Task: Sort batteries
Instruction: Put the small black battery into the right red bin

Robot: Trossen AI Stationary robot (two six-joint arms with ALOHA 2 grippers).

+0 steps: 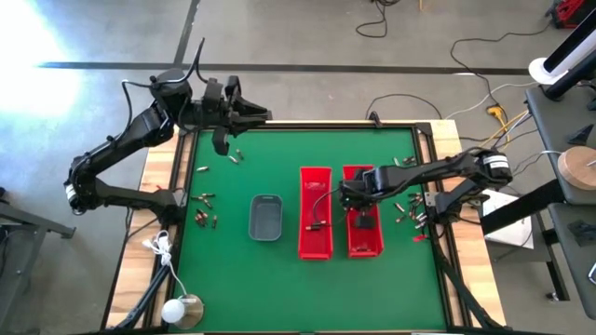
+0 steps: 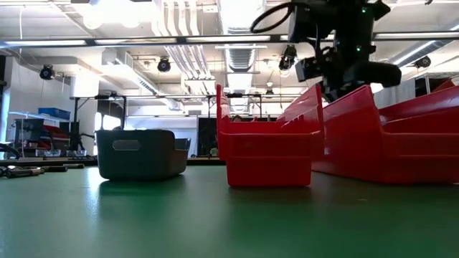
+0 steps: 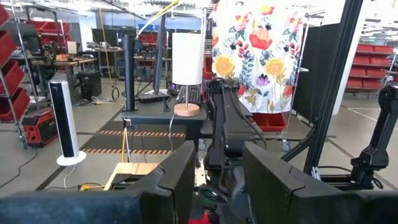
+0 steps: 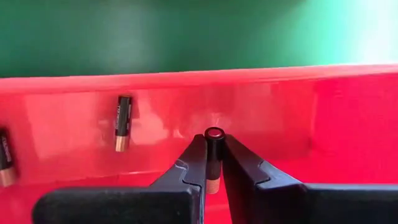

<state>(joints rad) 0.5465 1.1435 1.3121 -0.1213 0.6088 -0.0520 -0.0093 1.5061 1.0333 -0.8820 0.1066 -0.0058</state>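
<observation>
Looking down from the high view, we see a green surface (image 1: 307, 154) with two long red bins side by side right of the middle of the frame. The right end effector (image 1: 357, 194) hangs over the right red bin (image 1: 375, 244), near its upper end. In the right wrist view its two dark fingers (image 4: 189, 165) are pressed close on a small battery (image 4: 213, 158), pinching it so it stands up between them, with a dark round cap on top and a coppery end below. Under it is the red floor of the bin, and two more batteries lie there: one (image 4: 122, 123) to the left of the pinched one, and another (image 4: 5, 158) at the far left edge of that frame. The left red bin (image 1: 315, 212) sits just beside the right one, and a small grey tray (image 1: 265, 217) sits to its left. More batteries lie loose on the green: a bunch (image 1: 206, 208) at the left side of the frame, a few (image 1: 236, 156) near the upper left, and a bunch (image 1: 410, 209) right of the bins. The left end effector (image 1: 263, 115) waits at the upper left edge of the surface, with its fingers (image 3: 177, 171) spread apart and nothing between them.
</observation>
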